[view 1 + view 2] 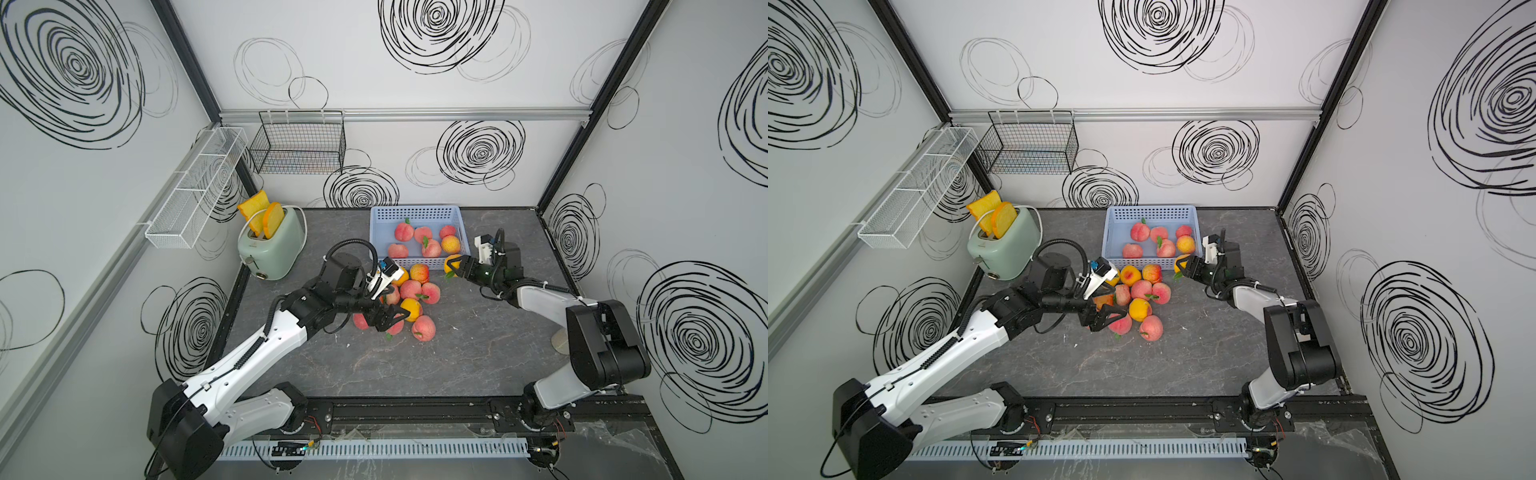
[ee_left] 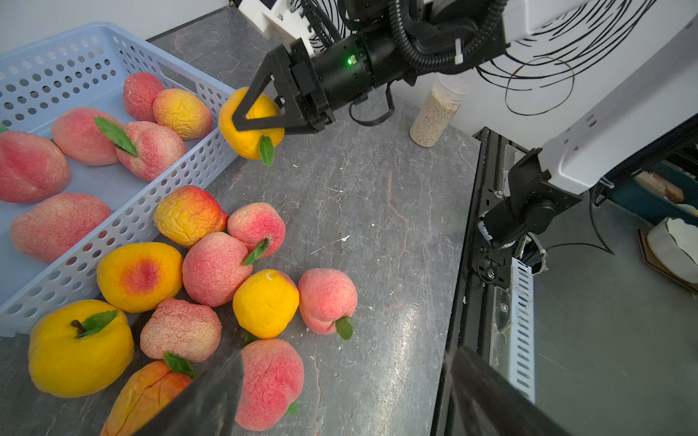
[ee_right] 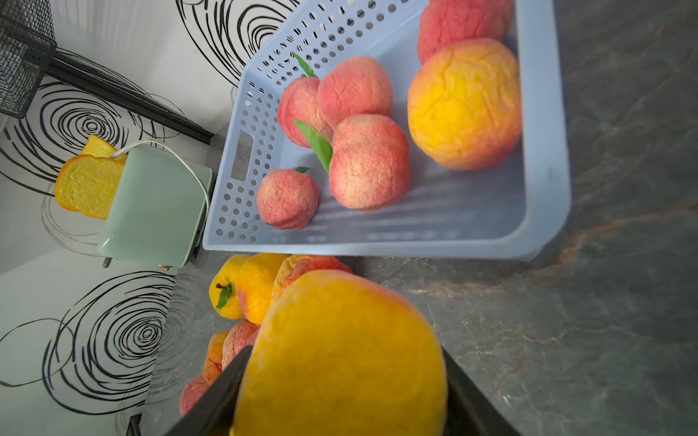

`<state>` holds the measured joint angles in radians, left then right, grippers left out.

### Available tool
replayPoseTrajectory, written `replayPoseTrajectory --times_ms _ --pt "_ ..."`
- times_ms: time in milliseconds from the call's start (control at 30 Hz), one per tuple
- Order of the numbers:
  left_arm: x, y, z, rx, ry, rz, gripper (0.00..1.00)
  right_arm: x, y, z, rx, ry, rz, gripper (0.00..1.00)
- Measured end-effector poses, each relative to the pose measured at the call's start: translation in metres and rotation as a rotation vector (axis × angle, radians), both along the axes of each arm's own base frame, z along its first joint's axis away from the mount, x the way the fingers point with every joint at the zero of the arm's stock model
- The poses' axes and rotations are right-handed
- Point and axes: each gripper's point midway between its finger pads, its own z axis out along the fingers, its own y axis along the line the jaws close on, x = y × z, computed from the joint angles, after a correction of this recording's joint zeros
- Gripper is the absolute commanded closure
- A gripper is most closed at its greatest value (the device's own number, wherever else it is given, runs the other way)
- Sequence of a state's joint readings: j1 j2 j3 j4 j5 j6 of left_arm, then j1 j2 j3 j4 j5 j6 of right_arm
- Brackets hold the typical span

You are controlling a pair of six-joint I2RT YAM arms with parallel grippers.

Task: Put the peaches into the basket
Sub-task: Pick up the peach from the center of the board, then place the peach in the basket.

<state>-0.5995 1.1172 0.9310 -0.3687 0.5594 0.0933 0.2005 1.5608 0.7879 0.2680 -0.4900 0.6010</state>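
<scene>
Right pincer grip on a yellow peach, jaws pressed to both its sides, just outside the basket's near right corner. Cannot tell whether lifted clear of the tabletop or only pinched where it lies. Left pincer spread wide and holding nothing, hanging over the heap in front of the basket, with a pink peach under the gap between its fingers.

Judged as mid-task, at the carry step: six peaches lying inside the basket, about ten more heaped on the table against and just before its front wall. Calls next, most likely, for raising the yellow peach above the rim, moving it a short way in over the bare floor by the near wall, then opening. Needs enough height to clear the rim, starting as it does right beside the corner. Soft, wrinkled skins by the look of them, so probably forgiving of a firm squeeze, but liable to roll once released.

In the way: little. Left arm low over the heap, near the basket's front, so worth keeping the two pincers apart during the drop. Elsewhere: mint toaster with two bread slices, well left of the basket. Black wire bin and white mesh rack on the walls, above and left of it. Jar of grain well to its right, behind the right arm. None near the path.
</scene>
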Motion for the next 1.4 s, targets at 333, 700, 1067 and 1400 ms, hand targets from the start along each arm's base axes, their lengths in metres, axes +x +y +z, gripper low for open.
replayPoseTrajectory --times_ms 333,700,1067,1400 --pt "0.000 0.000 0.000 0.000 0.004 0.001 0.10 0.077 -0.001 0.028 -0.138 -0.140 -0.021 0.35" --pt "0.001 0.000 -0.003 0.004 0.009 0.003 0.10 0.154 0.001 0.003 -0.323 -0.189 -0.050 0.35" --pt "0.003 -0.001 -0.007 0.013 0.022 0.003 0.10 0.207 0.016 -0.009 -0.410 -0.261 -0.040 0.35" --pt "0.006 -0.001 -0.014 0.024 0.039 0.008 0.10 0.234 0.017 -0.021 -0.486 -0.278 -0.075 0.31"
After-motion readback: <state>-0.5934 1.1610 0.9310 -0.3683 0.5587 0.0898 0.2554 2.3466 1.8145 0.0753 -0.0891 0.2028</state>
